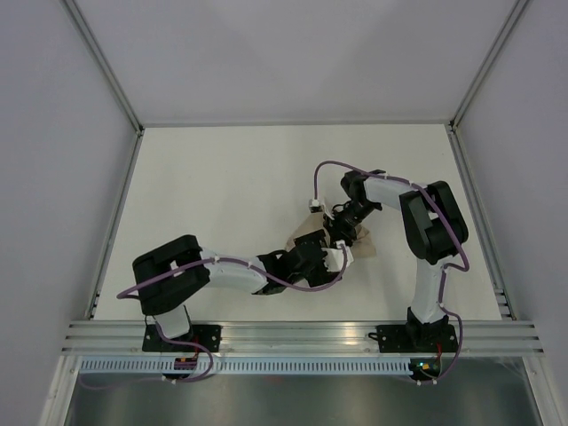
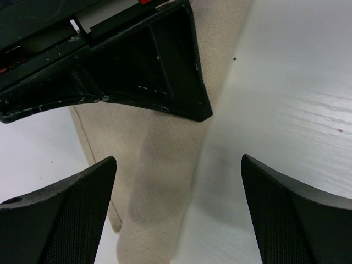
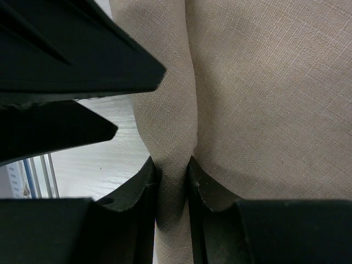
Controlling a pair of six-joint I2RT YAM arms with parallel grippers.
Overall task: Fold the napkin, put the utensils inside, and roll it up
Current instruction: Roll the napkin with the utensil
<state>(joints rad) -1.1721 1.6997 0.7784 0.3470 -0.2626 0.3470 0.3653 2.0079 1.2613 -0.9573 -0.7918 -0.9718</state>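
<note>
The tan napkin (image 2: 159,181) lies spread on the white table, and in the top view only small parts of the napkin (image 1: 364,246) show from under the two grippers. My right gripper (image 3: 173,162) is shut on the napkin, the cloth pinched between its fingers (image 3: 137,192). The right gripper (image 1: 340,231) meets the left gripper (image 1: 335,264) at mid-table. My left gripper (image 2: 179,165) stands open over the napkin, which lies nearer its left finger (image 2: 60,214), untouched. The utensils are hidden.
The right gripper's black body (image 2: 137,66) fills the top of the left wrist view, close above the cloth. The left gripper's fingers (image 3: 66,55) crowd the upper left of the right wrist view. White table (image 1: 222,177) surrounds the arms, with metal rails (image 1: 302,333) at the near edge.
</note>
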